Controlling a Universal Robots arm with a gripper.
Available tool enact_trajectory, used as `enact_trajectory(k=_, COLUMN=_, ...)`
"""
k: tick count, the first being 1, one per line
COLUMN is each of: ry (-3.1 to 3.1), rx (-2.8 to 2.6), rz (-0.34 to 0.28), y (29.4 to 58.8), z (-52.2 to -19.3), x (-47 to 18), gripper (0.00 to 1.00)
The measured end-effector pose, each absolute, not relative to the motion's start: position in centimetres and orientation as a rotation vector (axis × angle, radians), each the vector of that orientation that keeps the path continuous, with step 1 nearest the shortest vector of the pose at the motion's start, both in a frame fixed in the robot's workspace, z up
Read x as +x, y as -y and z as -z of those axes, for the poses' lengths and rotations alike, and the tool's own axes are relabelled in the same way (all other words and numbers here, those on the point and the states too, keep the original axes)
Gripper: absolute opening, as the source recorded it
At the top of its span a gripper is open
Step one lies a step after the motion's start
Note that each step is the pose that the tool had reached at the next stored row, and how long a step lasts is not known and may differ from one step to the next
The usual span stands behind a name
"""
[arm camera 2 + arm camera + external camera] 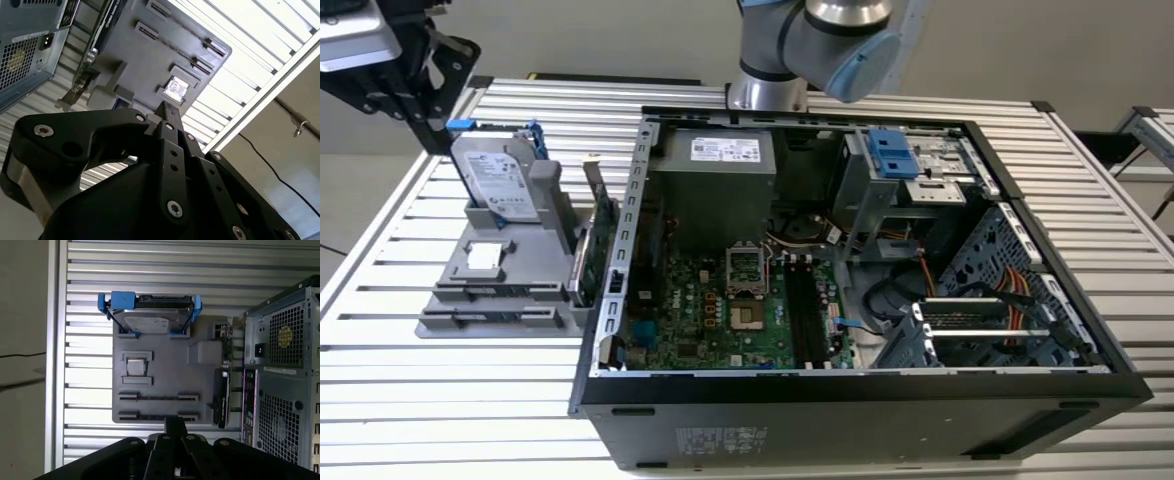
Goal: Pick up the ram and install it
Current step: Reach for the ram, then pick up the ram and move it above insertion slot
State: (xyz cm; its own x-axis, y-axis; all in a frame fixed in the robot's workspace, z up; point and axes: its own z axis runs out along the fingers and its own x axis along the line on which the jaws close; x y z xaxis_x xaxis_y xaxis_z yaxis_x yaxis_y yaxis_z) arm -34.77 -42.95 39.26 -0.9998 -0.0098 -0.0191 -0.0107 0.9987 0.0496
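Clenched on nothing, my gripper [175,424] hangs just outside the open black metal computer case [854,410]. Outside that case, the long, thin dark ram stick [803,315] seems seated in the grey holder.

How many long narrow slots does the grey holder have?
2. One slot runs beside the small square pocket; the other runs along the edge of the grey holder farthest from the hard drive.
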Motion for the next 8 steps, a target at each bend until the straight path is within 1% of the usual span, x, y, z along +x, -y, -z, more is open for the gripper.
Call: enact_trajectory(k=8, ry=-3.122, rx=-0.012, rz=-0.078, y=44.1, z=-39.3, x=-34.8, gripper=0.0)
